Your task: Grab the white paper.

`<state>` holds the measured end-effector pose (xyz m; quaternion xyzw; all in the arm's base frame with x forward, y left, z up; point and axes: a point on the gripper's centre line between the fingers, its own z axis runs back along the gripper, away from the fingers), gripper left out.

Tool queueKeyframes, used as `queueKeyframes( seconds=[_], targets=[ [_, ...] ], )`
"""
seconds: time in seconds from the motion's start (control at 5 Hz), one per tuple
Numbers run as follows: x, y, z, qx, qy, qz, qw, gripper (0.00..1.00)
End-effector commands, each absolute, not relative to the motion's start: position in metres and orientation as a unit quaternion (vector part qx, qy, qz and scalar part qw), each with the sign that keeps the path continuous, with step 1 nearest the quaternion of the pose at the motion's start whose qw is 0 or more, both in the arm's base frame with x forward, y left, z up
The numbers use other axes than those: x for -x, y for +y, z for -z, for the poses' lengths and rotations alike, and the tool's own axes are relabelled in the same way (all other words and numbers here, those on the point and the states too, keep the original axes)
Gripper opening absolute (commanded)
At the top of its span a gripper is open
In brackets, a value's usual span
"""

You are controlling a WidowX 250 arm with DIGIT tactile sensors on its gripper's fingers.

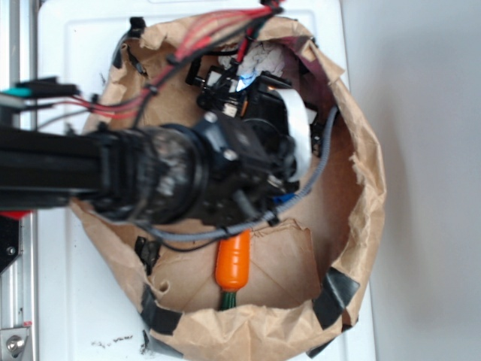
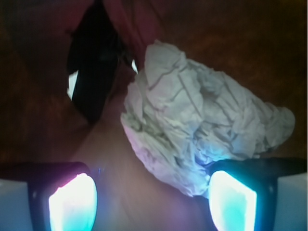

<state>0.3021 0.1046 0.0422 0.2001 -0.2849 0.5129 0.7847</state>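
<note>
A brown paper bag, rolled down into a wide bowl and patched with black tape, is seen from above on a white surface. Most of its inside is covered by the black robot arm, which reaches in from the left. Red cables and a grey cable run along the arm.

The paper is glimpsed in the exterior view as a small white patch at the far side of the bag, close under its rim and just beyond the gripper. In the wrist view the paper is shown plainly: a crumpled off-white wad with grey creases, lying on the brown floor of the bag, right of centre. Its near right edge is overlapped by the right finger; whether the two touch cannot be told. The left finger is set well apart from it, with bare bag floor between.

The fingers are spread wide, with nothing gripped between them. The gripper is seen low in the frame, and the wad lies mostly ahead of it, nearer the right finger than the left. A strip of black tape is seen on the bag wall to the left of the wad.

An orange carrot lies at the near side of the bag, its green end pointing towards the near rim, well apart from the paper.
</note>
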Motion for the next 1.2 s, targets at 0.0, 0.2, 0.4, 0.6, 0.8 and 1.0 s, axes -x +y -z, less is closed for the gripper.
queueKeyframes(
  seconds=[0.0,0.2,0.4,0.6,0.8,1.0],
  targets=[
    [-0.276,0.137,-0.111,-0.146,-0.303,-0.459,0.822,1.00],
    [-0.284,0.155,-0.112,-0.149,-0.308,-0.465,0.817,1.00],
    [-0.291,0.164,-0.102,-0.172,-0.312,-0.473,0.806,1.00],
    [-0.298,0.161,-0.092,-0.190,-0.322,-0.473,0.798,1.00],
    [-0.300,0.155,-0.084,-0.200,-0.334,-0.467,0.794,1.00],
    [-0.292,0.144,-0.071,-0.192,-0.349,-0.437,0.807,1.00]
  ],
)
